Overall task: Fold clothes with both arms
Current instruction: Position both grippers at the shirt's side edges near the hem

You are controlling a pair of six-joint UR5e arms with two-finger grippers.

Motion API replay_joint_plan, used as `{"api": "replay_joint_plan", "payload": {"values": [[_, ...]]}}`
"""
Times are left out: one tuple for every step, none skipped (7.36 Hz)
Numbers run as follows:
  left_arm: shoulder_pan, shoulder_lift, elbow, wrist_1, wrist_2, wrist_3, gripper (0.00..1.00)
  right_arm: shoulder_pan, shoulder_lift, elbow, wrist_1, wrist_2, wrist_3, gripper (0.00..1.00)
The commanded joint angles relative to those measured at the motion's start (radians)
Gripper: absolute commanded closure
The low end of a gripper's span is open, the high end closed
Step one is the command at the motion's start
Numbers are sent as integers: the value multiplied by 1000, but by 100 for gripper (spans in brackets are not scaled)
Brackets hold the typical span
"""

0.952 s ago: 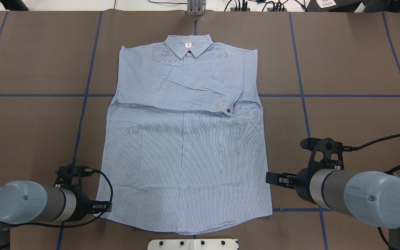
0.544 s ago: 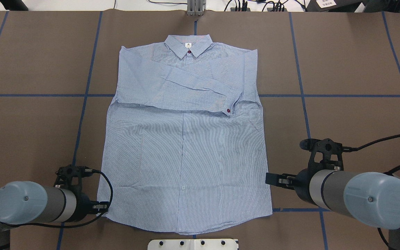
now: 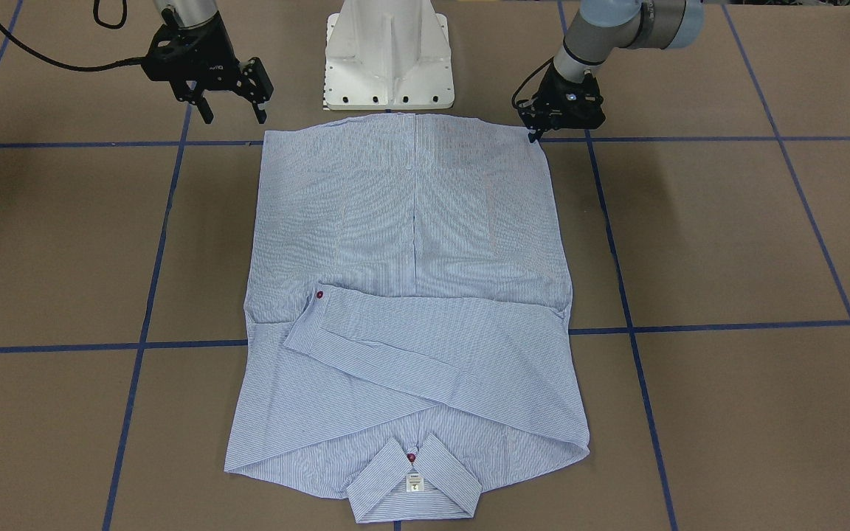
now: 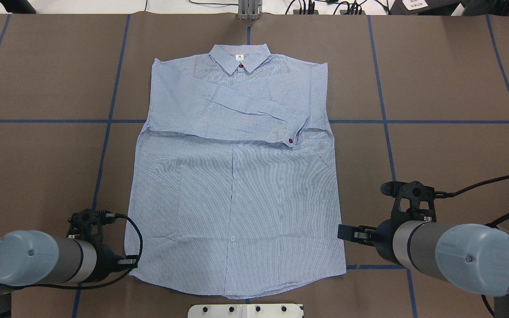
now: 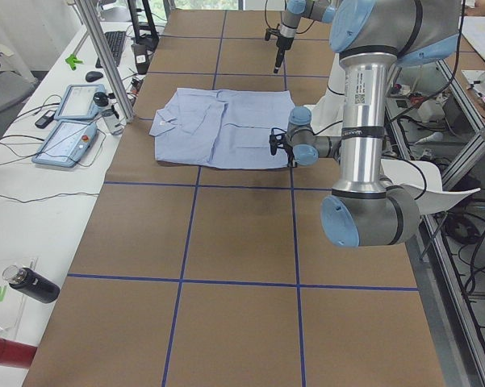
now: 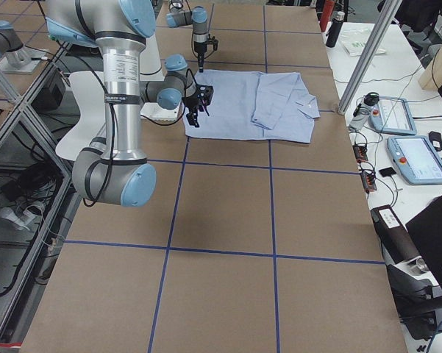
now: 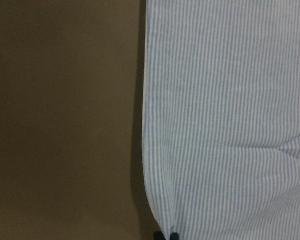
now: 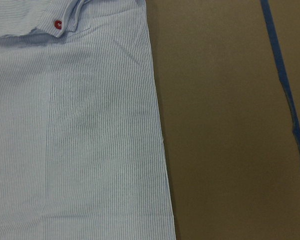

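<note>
Left claw (image 3: 536,131) is down at the shirt's (image 4: 237,190) 7 o'clock hem corner. It looks clenched on the edge; the wrist view shows fabric puckering toward one fingertip (image 7: 173,235). Right claw (image 3: 235,112) is released, jaws spread, hanging just off the 5 o'clock hem corner and not touching cloth.

Shirt lies flat at worktop centre, collar (image 4: 239,57) at 12 o'clock and hem at 6. Both sleeves are folded across the chest, cuff button (image 4: 290,141) showing.

Step in hand, as I judge it: pinch both hem corners, then carry the hem up toward the collar. To do it well:
- right claw should drop onto its corner and bite all the layers
- match the left's depth so the fold line runs straight
- lift both together at the same height, or the thin cloth will skew or drag the sleeves out of place

Worktop (image 4: 449,79) is brown and matte, with a blue tape grid (image 4: 382,88). White pedestal (image 3: 388,51) sits at 6 o'clock by the hem.

Room: teach pendants (image 5: 68,133) and a dark bottle (image 5: 32,284) sit on a side bench. Metal frame post (image 5: 105,56) and cables stand beyond.
</note>
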Motion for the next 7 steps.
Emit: {"api": "replay_joint_plan", "payload": {"values": [[0, 5, -32, 31, 0, -4, 100, -45, -24, 1, 2, -36, 52, 1], [0, 5, -35, 32, 0, -5, 100, -80, -24, 1, 2, -76, 88, 2], [0, 5, -40, 30, 0, -14, 100, -117, -30, 1, 2, -112, 116, 14], [0, 3, -43, 30, 2, -23, 100, -155, -32, 0, 2, -152, 154, 30], [0, 3, -43, 30, 2, -24, 100, -184, -41, -5, 0, -192, 162, 34], [0, 3, -45, 30, 2, -24, 100, -206, -41, -18, 0, -227, 194, 39], [0, 3, -52, 30, 0, -24, 100, -224, -36, -32, 2, -254, 230, 38]]}}
